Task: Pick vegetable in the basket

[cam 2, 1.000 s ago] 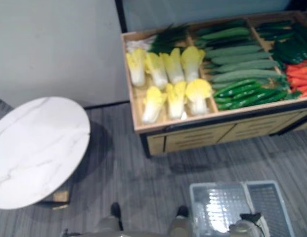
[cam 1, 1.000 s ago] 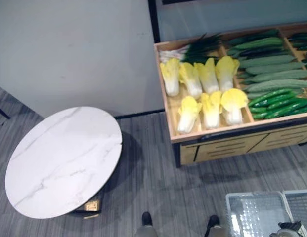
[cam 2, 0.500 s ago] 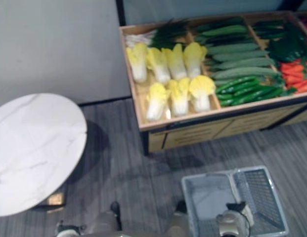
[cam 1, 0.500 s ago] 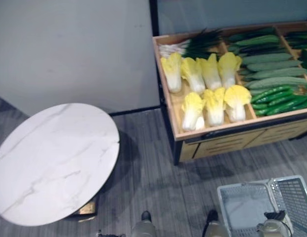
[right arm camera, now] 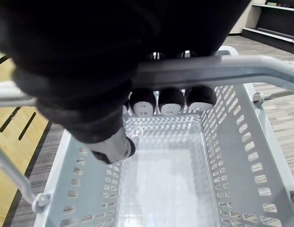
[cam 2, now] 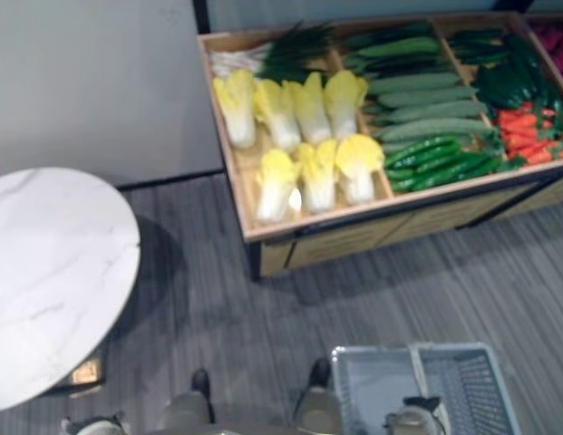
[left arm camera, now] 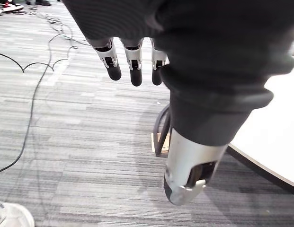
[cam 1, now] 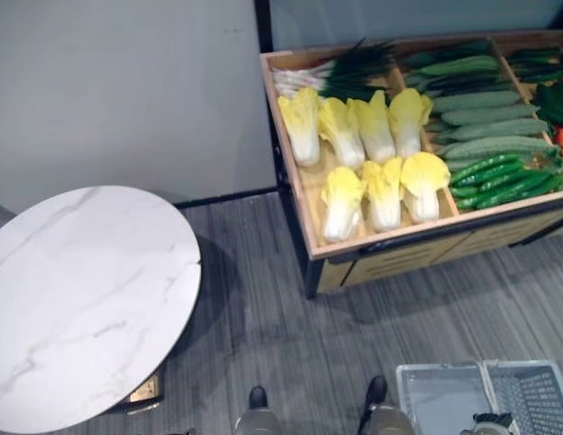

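A grey plastic basket (cam 1: 441, 403) hangs low at my right side, and the right wrist view shows it holds nothing. My right hand (right arm camera: 171, 101) is shut on the basket's handle (right arm camera: 241, 68), with its fingers curled round the bar. The hand (cam 2: 412, 420) also shows at the bottom edge of the right eye view. The vegetables lie in a wooden stand (cam 1: 399, 258) ahead on the right: yellow-white cabbages (cam 1: 367, 172), cucumbers (cam 1: 485, 122), green peppers (cam 1: 503, 181), scallions (cam 1: 335, 72) and carrots (cam 2: 530, 136). My left hand (left arm camera: 132, 66) hangs open above the floor, with nothing in it.
A round white marble table (cam 1: 72, 299) stands at the left, and its edge (left arm camera: 274, 137) is close beside my left hand. A grey wall runs behind the table and the stand. Grey striped floor lies between me and the stand.
The whole picture has shifted, so the camera has moved: the stand sits further left and the basket lower in view. My right hand still holds the basket's handle.
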You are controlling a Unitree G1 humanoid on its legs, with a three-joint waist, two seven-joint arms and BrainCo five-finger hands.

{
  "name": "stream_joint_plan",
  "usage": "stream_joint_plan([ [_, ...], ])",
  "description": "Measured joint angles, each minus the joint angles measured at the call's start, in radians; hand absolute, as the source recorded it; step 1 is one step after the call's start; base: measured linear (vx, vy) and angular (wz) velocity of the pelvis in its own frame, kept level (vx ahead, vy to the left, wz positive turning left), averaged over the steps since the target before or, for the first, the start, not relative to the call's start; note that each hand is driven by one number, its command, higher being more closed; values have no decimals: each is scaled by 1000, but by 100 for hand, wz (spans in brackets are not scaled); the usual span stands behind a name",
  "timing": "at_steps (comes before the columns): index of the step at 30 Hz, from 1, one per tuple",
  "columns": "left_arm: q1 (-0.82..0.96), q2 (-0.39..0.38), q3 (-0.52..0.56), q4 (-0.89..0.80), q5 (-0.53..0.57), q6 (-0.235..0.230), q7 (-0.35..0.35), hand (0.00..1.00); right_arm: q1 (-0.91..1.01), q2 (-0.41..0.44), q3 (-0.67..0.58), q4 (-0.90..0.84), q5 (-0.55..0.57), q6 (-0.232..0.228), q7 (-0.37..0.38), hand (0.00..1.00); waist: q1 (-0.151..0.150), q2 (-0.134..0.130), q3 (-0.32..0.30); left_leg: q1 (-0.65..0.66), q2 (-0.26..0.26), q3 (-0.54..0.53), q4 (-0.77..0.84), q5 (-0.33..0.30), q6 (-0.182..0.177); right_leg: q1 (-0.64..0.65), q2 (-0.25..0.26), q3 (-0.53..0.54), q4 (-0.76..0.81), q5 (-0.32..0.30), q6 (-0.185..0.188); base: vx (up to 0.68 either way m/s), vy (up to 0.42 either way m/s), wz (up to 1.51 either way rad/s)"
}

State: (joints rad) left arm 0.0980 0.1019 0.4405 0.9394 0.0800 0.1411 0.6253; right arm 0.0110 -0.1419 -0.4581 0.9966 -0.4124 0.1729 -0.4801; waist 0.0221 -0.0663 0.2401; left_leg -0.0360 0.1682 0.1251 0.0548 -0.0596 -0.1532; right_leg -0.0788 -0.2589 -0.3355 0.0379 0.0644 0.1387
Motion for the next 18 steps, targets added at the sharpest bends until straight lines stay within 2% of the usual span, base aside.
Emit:
stream_joint_plan([
  [6,1,-31,-13,28,3,2,-6,0,-4,1,0,0,46,-24,0,100,4,4,-20,4,1,-10,-60,41,-3,1,9,-11,-25,0,12,-49,-27,7],
  [7,14,-20,-161,87,60,15,-124,0,29,0,56,-18,109,-55,31,100,-23,31,-108,53,-6,-4,-104,44,-5,39,11,0,-55,16,25,0,0,0],
  [13,14,-20,-161,89,60,15,-126,0,29,0,57,-18,109,-55,32,100,-24,30,-109,56,-6,-1,-105,44,-5,40,11,3,-55,16,25,0,0,0],
  [18,24,-19,-160,106,121,16,-195,0,36,1,56,-18,118,-55,60,100,-24,23,-112,89,-6,23,-111,43,-6,57,12,18,-51,16,25,-2,6,-8],
])
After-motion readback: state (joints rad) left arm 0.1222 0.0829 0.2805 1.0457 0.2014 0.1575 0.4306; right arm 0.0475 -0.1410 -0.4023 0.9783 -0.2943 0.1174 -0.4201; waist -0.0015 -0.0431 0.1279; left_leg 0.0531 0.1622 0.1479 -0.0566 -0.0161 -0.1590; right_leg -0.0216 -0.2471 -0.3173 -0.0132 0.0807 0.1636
